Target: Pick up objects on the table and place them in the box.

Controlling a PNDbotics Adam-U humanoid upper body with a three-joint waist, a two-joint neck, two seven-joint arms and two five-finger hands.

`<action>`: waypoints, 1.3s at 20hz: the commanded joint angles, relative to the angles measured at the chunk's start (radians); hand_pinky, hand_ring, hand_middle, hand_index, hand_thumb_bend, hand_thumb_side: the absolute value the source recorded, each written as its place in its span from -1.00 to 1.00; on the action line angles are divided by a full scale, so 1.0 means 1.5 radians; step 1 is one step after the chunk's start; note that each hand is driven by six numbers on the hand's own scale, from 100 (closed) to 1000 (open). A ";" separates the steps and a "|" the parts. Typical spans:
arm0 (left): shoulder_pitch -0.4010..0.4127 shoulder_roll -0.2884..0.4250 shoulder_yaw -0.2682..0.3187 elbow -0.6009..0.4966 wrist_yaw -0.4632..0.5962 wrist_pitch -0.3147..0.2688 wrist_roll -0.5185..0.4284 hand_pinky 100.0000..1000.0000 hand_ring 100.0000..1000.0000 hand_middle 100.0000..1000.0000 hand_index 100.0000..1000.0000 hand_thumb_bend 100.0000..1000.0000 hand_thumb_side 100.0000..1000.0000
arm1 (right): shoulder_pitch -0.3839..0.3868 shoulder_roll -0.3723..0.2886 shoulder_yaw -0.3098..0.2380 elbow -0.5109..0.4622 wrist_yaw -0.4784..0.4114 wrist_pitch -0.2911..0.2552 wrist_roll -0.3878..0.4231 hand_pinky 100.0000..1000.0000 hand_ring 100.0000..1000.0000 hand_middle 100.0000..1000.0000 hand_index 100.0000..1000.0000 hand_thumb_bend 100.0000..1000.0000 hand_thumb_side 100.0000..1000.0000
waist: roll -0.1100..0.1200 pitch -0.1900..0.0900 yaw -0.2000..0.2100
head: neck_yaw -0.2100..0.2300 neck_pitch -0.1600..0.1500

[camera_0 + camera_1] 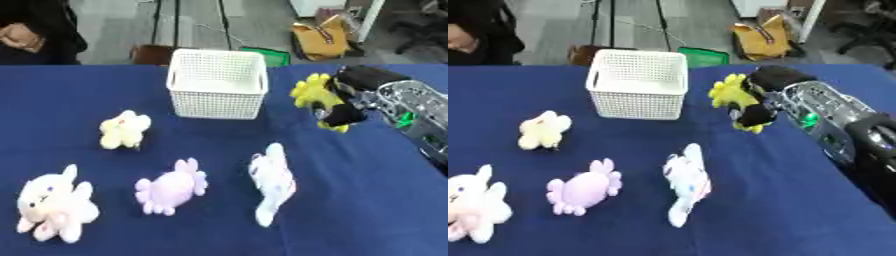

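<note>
Right hand [765,100] curls round a yellow toy [732,95], lifted right of the basket [217,82]. Nearer on the counter [350,200] lie four toys untouched: pink [54,206], purple [171,187], white-blue [272,181], cream [123,129]. Nothing shows inside the basket yet.

The basket [217,85] sits far back on the table [367,200]. Four soft toys lie in front of it. A fifth toy [313,95], in the right hand [348,102], is right of it.
</note>
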 commanded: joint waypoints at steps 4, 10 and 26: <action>0.000 0.010 0.000 -0.012 -0.002 -0.038 0.038 0.52 0.72 0.73 0.72 -1.00 0.33 | -0.050 -0.010 -0.015 -0.037 0.016 0.007 0.012 0.76 0.52 -0.46 -0.14 -1.00 0.31 | -0.002 -0.020 0.000 | 0.002 0.002; 0.002 0.011 -0.002 -0.012 0.000 -0.038 0.035 0.52 0.71 0.73 0.73 -1.00 0.33 | -0.129 0.051 -0.019 -0.012 0.047 0.004 0.014 0.77 0.51 -0.49 -0.18 -1.00 0.36 | -0.001 -0.025 0.006 | -0.003 0.002; -0.002 0.005 -0.013 -0.012 0.016 -0.043 0.021 0.52 0.72 0.73 0.72 -1.00 0.32 | -0.234 0.244 -0.084 0.215 0.166 -0.051 -0.075 0.76 0.52 -0.54 -0.25 -0.95 0.40 | 0.002 -0.021 0.037 | -0.031 -0.008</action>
